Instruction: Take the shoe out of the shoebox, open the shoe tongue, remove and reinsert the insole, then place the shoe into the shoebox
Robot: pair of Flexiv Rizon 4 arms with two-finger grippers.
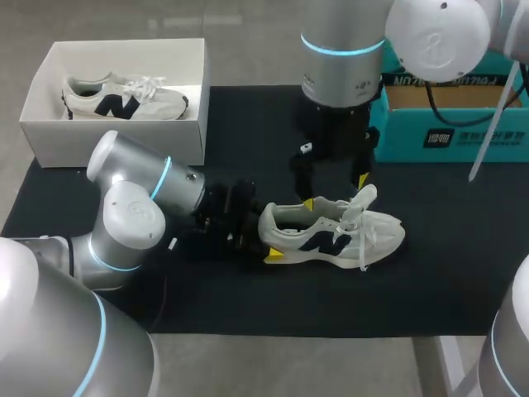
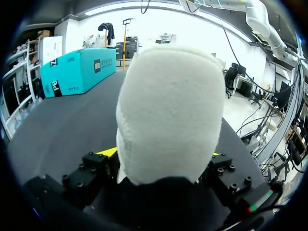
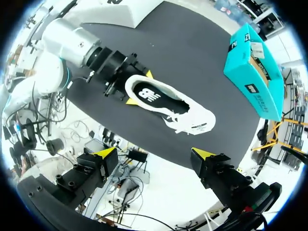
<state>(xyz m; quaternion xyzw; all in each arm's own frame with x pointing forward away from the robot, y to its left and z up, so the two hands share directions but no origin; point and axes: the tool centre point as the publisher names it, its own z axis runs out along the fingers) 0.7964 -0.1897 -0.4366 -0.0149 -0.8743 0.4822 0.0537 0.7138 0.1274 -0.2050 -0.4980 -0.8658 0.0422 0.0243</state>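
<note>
Head view, left gripper [image 1: 266, 233] clamping shoe [image 1: 378, 232] heel, dark side logo [image 1: 319, 244], right gripper [image 1: 335, 191] spread.

Dark letter emblems mark the shoe [image 1: 331, 231] mid-table and the boxed shoe [image 1: 124, 98], a white logo the insole [image 3: 159, 98], blurred print the teal box [image 1: 463, 141] at the table's far right edge.

The shoe [image 1: 335, 231] lies on the mat [image 1: 248, 124] — left hand [image 1: 266, 236] at heel, right hand [image 1: 335, 190] above.
</note>
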